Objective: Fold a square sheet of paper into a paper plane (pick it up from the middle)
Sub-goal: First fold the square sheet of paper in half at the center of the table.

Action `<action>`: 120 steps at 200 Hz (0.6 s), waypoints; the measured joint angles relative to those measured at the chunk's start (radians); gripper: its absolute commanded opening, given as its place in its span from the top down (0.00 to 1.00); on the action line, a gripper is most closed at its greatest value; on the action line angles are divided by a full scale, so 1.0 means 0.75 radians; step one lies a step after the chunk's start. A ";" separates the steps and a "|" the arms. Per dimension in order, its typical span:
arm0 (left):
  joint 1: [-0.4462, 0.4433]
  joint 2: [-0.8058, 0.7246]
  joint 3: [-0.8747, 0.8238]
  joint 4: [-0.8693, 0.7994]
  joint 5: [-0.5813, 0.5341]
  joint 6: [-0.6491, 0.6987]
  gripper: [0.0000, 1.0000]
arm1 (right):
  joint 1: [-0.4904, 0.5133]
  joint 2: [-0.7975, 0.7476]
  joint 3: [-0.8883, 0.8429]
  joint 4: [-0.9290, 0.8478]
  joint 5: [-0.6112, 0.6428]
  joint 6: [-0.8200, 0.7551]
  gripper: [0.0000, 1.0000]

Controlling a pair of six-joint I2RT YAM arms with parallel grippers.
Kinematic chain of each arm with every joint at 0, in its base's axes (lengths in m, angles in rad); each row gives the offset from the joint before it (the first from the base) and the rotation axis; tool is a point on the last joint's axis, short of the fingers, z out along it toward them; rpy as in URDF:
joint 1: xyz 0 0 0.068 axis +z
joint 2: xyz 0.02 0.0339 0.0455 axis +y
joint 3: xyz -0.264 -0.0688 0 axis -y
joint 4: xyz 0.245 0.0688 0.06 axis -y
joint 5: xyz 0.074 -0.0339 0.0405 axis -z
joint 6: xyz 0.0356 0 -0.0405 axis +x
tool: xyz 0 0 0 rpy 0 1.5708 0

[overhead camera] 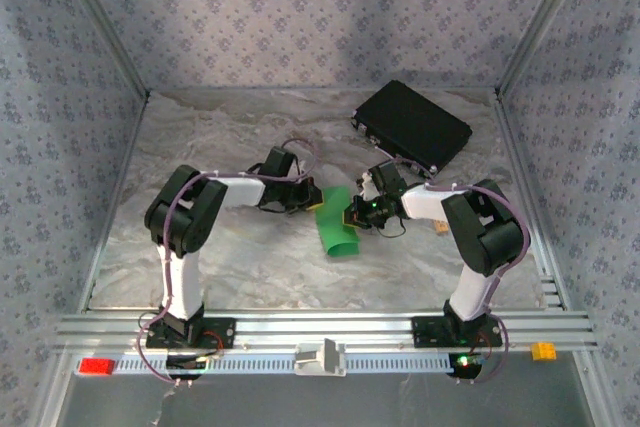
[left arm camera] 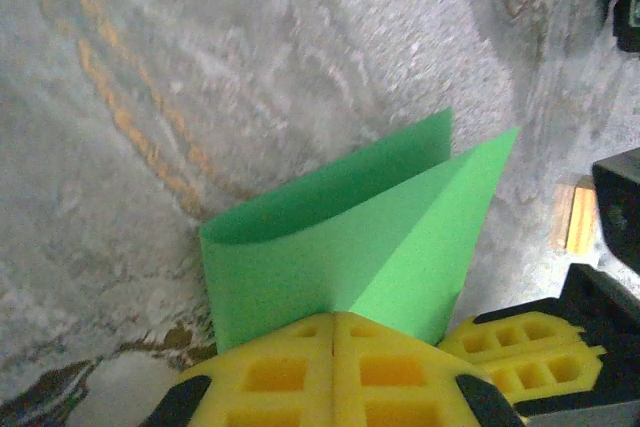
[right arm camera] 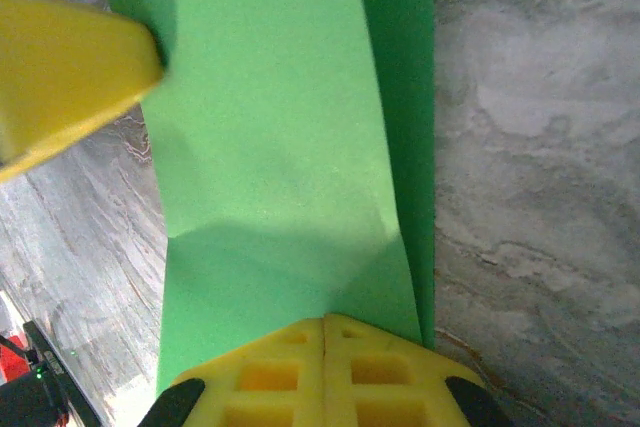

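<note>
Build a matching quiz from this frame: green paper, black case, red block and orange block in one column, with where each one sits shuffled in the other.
Column 1
1. square sheet of paper
2. black case
3. red block
4. orange block

Column 2
A. far right part of the table
B. right end of the front rail
C. bent over, mid-table
D. left end of the front rail

Pairs: 1-C, 2-A, 3-D, 4-B
</note>
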 measured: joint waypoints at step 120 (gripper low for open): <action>0.030 0.096 0.081 -0.031 0.087 0.059 0.96 | 0.001 0.001 -0.001 0.001 0.001 0.000 1.00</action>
